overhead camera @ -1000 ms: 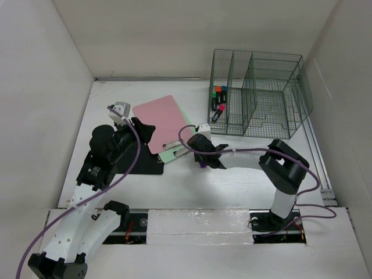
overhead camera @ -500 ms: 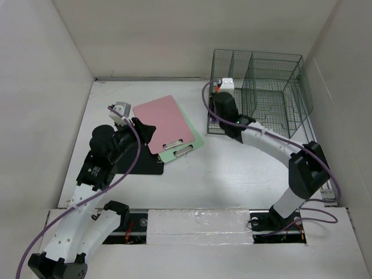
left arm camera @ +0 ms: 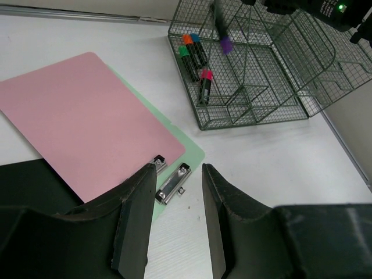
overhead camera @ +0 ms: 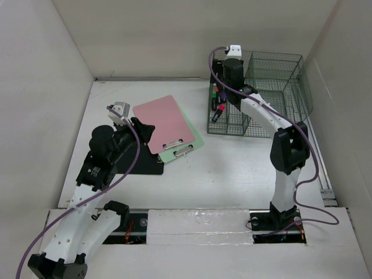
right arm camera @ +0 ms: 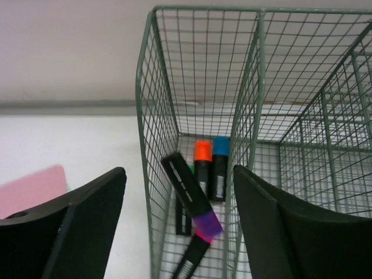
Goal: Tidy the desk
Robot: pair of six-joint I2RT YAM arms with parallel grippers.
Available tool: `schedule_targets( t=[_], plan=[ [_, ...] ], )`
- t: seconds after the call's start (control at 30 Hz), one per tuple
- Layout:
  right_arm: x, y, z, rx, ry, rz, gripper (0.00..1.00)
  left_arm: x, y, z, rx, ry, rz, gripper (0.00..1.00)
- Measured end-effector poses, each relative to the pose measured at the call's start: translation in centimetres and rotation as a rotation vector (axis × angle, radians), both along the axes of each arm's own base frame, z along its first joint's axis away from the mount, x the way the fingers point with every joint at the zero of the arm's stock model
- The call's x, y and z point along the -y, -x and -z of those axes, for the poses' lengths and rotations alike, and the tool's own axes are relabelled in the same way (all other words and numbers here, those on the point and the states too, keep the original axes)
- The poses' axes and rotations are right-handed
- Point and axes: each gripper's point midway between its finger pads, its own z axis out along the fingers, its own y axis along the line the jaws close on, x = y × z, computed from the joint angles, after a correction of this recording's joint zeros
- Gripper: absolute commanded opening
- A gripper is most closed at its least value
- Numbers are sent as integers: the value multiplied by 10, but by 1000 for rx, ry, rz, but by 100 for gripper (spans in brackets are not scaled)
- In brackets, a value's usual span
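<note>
The white desk [overhead camera: 232, 168] holds a green wire organizer [overhead camera: 273, 87] at the back right. My right gripper [overhead camera: 224, 90] hangs open over its left compartment, jaws wide [right arm camera: 178, 171]. A purple-capped black marker [right arm camera: 192, 195] is loose between and below the jaws, tilted over the orange [right arm camera: 202, 165], blue [right arm camera: 220, 163] and pink [right arm camera: 195, 250] markers. It also shows in the left wrist view [left arm camera: 221, 29]. My left gripper [overhead camera: 145, 131] is partly open and empty [left arm camera: 178, 168] high over the desk, beside the clips of a pink clipboard [left arm camera: 81, 116] lying on a green clipboard [left arm camera: 186, 154].
A black flat pad [overhead camera: 145, 165] lies under my left arm. White walls border the desk on three sides. The organizer's wire wall [right arm camera: 157, 116] stands between the marker compartment and the bare desk to its left; its larger right compartments [left arm camera: 290, 52] hold nothing visible.
My right arm swung from the desk's middle by the clipboards up to the organizer, carrying the purple marker. Its jaws have opened and the marker is now loose in the left compartment. The left arm stayed still.
</note>
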Motion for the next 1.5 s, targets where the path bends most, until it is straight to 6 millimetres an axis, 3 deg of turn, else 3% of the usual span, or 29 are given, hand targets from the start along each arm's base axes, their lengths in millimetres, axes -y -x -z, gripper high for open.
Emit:
schedule_targets(
  t=[0.17,0.27,0.3,0.37,0.4,0.53,0.67,0.77,0.8,0.9,1.07,1.17,1.33,1.5],
  plan=[
    [-4,20,5,-9,-4,-50,79,0,-2,3,-8,-4,-3,34],
    [-7,51,8,-8,-19,-86,50,1,-4,6,-21,-9,-3,34],
    [-11,64,11,-11,-29,-103,23,2,-6,9,-31,-12,-1,35],
    [-21,86,16,-8,-55,-139,4,3,-9,15,-51,-19,5,38],
    [-25,99,22,-13,-70,-158,0,4,-10,19,-63,-23,7,39],
    [-45,145,61,-78,-89,-245,0,12,-17,38,-129,-40,37,45],
    [-54,177,102,-167,-82,-306,4,18,-26,65,-217,-66,55,44],
    [-55,199,120,-214,-99,-337,34,21,-33,88,-288,-92,65,40],
    [-55,205,121,-221,-109,-345,54,22,-34,94,-311,-103,73,40],
    [-55,221,117,-229,-133,-389,66,32,-37,110,-361,-149,95,39],
    [-51,247,96,-202,-173,-459,67,74,-38,122,-366,-327,157,43],
    [-45,264,95,-188,-194,-491,66,95,-39,138,-374,-412,196,45],
    [-33,280,89,-159,-214,-504,65,79,-43,188,-481,-551,155,52],
    [-11,293,63,-60,-266,-492,64,69,-51,207,-512,-630,113,55]
  ],
)
